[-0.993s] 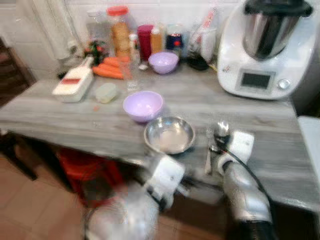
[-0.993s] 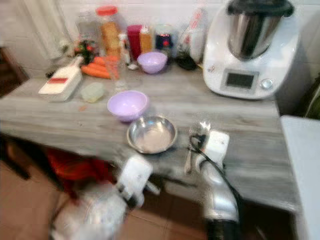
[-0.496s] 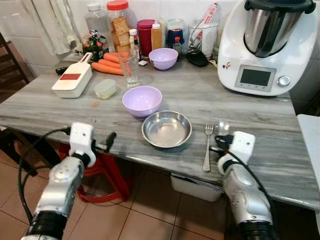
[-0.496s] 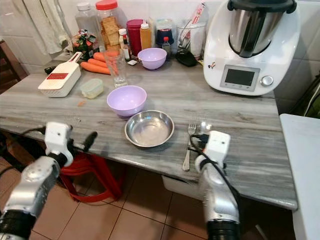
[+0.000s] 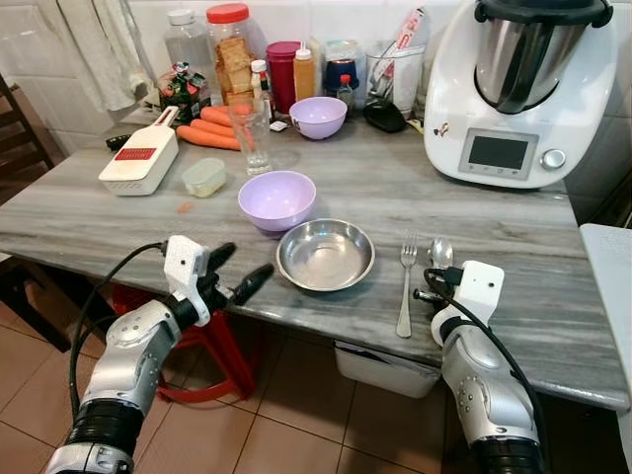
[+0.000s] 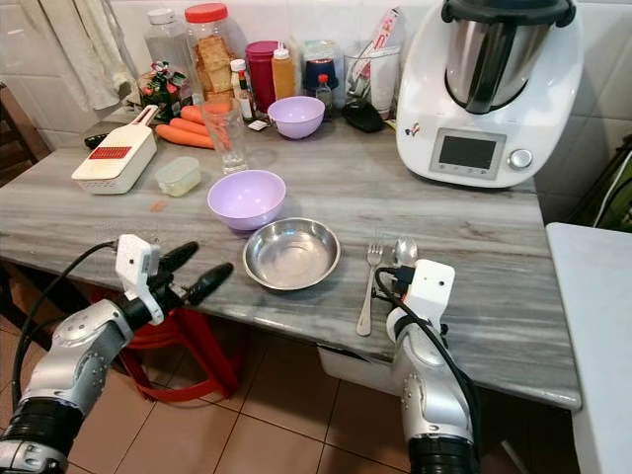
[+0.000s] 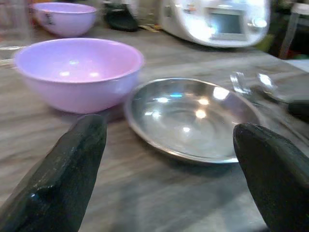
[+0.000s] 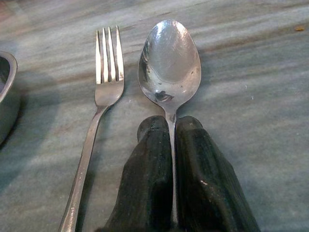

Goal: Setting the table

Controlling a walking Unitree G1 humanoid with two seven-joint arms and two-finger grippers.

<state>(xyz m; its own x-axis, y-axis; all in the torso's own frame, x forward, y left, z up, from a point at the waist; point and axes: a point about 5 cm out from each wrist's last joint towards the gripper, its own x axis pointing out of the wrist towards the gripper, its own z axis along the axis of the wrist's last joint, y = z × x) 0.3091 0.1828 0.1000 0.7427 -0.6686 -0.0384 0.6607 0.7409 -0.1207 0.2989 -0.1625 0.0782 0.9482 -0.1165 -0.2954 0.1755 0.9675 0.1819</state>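
Note:
A steel bowl sits near the table's front edge, with a lilac bowl just behind it. To the right of the steel bowl lie a fork and a spoon side by side. My right gripper is shut on the spoon's handle, and the spoon's bowl rests flat on the table. At the table's edge, left of the steel bowl, my left gripper is open, its fingers pointing at both bowls with nothing between them.
At the back stand a second lilac bowl, a glass, jars, carrots, a white grater and a small lidded tub. A large white kitchen machine fills the back right. A red stool stands under the table.
My left arm has swung right, bringing its open gripper to the edge near the steel bowl. The right gripper has stayed on the spoon.

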